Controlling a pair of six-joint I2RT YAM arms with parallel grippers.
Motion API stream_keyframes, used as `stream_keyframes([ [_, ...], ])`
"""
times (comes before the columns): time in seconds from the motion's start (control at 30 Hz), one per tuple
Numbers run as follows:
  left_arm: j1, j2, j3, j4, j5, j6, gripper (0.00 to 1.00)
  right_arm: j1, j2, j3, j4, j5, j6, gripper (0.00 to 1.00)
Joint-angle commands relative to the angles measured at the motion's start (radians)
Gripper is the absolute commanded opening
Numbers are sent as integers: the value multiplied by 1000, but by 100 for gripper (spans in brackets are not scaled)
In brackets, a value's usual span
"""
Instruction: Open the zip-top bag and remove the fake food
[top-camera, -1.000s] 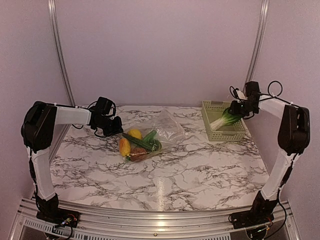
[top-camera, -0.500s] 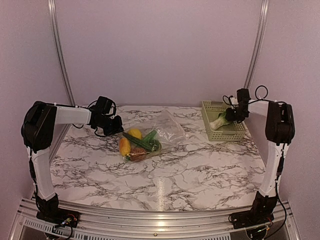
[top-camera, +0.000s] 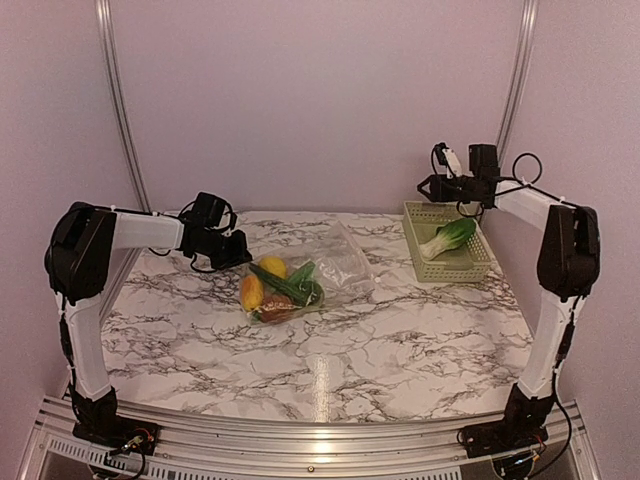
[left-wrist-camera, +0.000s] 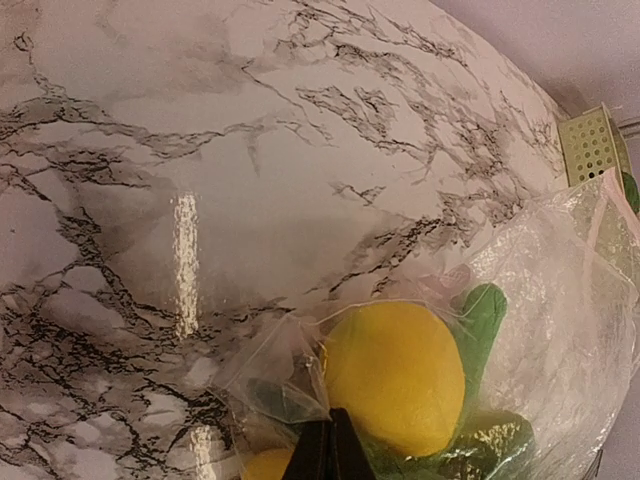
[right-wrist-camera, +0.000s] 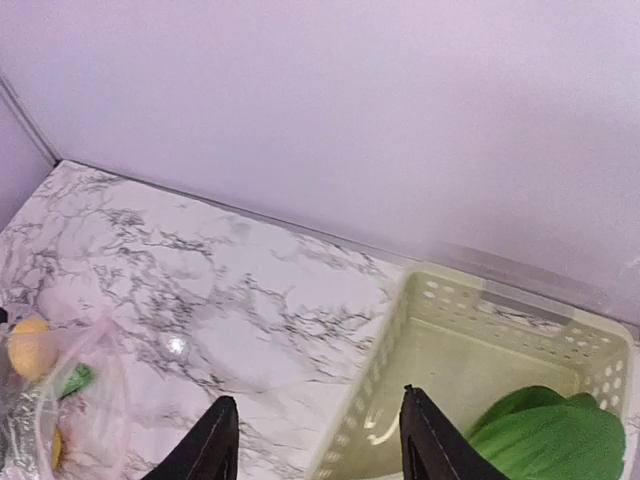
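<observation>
Top external view: bag lies on the table left of centre, with food bunched at its near-left end: lemon, pod and brown piece. Left gripper sits at the bag's left edge, jaws pinched together on the film. Right gripper hovers above the far-left corner of the basket at far right, jaws apart and empty. One leafy green lies inside the basket, outside the bag.

I saw my left end effector pinched shut on the crinkled zip-top bag, a yellow lemon inside, on the marbled desk.
</observation>
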Motion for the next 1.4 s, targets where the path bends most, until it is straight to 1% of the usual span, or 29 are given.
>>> stream_keyframes([
  [0.0, 6, 7, -1, 67, 46, 19, 0, 158, -60, -74, 4, -220, 88, 49],
  [0.1, 4, 13, 2, 85, 53, 25, 0, 228, -22, -93, 0, -234, 119, 41],
  [0.17, 4, 15, -1, 86, 60, 31, 0, 259, 8, -85, -2, -210, 140, 35],
  [0.3, 4, 9, -4, 85, 56, 46, 0, 273, 75, -46, -23, -126, 187, 25],
  [0.43, 4, 10, -7, 85, 60, 57, 0, 288, 143, -1, -82, -100, 147, 21],
  [0.57, 4, 13, -9, 122, 65, 57, 0, 317, 157, -23, -83, -203, 130, 17],
  [0.63, 4, 15, -13, 132, 73, 52, 0, 328, 157, -48, -56, -293, 153, 16],
  [0.73, 4, 16, -22, 144, 84, 46, 0, 349, 157, -77, -18, -357, 185, 14],
  [0.9, 0, 11, -44, 165, 93, 38, 0, 380, 178, -75, -11, -442, 238, 14],
  [1.1, -3, 0, -87, 200, 102, 26, 0, 400, 227, -103, 33, -553, 333, 17],
  [1.2, -5, 0, -102, 211, 104, 19, 0, 420, 258, -99, 18, -593, 337, 23],
  [1.27, -5, -2, -114, 223, 107, 15, 0, 427, 272, -101, 17, -598, 333, 30],
  [1.37, -10, 0, -127, 239, 115, 13, 0, 436, 277, -119, 52, -558, 337, 37],
])
